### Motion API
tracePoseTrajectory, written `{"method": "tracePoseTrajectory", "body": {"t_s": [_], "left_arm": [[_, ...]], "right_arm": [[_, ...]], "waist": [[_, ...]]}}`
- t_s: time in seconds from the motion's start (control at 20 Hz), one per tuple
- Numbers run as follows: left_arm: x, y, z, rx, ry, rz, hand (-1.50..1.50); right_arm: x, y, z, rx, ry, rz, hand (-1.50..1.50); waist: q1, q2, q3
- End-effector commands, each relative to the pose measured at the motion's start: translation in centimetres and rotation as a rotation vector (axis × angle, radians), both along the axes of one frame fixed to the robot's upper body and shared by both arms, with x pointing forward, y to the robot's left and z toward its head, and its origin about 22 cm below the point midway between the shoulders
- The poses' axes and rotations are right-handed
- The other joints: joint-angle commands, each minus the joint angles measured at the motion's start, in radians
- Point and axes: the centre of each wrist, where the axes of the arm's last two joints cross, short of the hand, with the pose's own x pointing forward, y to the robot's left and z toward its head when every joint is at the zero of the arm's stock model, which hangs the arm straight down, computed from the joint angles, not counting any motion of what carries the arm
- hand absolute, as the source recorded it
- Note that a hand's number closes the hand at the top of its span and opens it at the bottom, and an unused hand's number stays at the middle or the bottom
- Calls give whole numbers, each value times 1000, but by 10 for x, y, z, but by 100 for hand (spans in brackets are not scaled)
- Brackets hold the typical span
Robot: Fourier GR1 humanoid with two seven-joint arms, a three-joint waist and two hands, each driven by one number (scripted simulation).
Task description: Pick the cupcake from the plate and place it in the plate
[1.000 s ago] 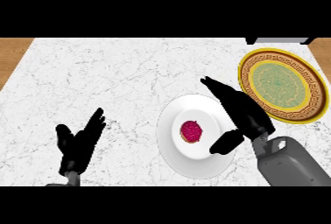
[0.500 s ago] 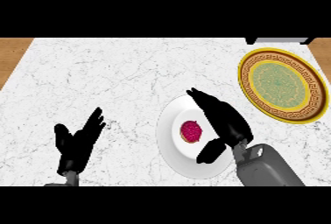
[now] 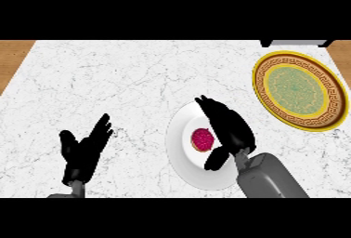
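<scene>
Looking down, head view: marble counter (image 3: pixel 137 74) fills most of the frame; wood strip along the left edge.
Cupcake (image 3: pixel 201 139): pink-topped, sits on white plate (image 3: pixel 182 153), near plate centre, upright as far as can be told.
White plate: at approx 5 o'clock from frame centre, resting on counter, partly covered by R hand and forearm.
R hand (image 3: pixel 230 128): over the white plate, fingers straight and pointing toward 11 o'clock, passing just right of cupcake; thumb (image 3: pixel 216 158) sticks out toward 7 o'clock, below cupcake. Cupcake lies in the gap between fingers and thumb; hand spread wide, nothing in its grasp. Can't tell if any finger touches cupcake.
R forearm (image 3: pixel 270 179): grey, comes in from lower edge at 5 o'clock.
Gold plate (image 3: pixel 329 100): yellow rim w/ patterned band, green centre, at 2 o'clock, well apart from white plate, nothing on it.
L hand (image 3: pixel 82 153): at 8 o'clock, resting over counter, fingers up toward 1 o'clock, spread, holding nothing.
</scene>
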Motion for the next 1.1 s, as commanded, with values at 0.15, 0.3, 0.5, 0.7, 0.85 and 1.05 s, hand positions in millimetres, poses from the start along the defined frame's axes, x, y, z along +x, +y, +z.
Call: {"method": "tracePoseTrajectory", "body": {"t_s": [0.15, 0.3, 0.5, 0.7, 0.85, 1.05], "left_arm": [[10, 10, -14, 1, 30, 2, 0], [11, 13, -11, -3, 17, 7, 0], [-4, -10, -15, 8, 13, -1, 0], [-7, 13, -12, -8, 21, -4, 0], [3, 20, 1, 1, -1, -2, 0], [6, -2, 2, -6, 14, 16, 0]], "right_arm": [[15, 7, 0, -44, 15, -5, -150], [10, 19, -34, -51, 34, 18, -150], [15, 11, -24, -90, 73, 30, -150], [-1, 16, -65, -154, 57, 133, 150], [26, 1, -57, -185, 30, 117, 150], [26, 15, -42, -166, -32, 110, 150]], "waist": [[-2, 2, -2], [-1, 2, -2], [-2, 1, -2], [1, 2, -2], [2, 2, -2], [0, 1, -2]]}}
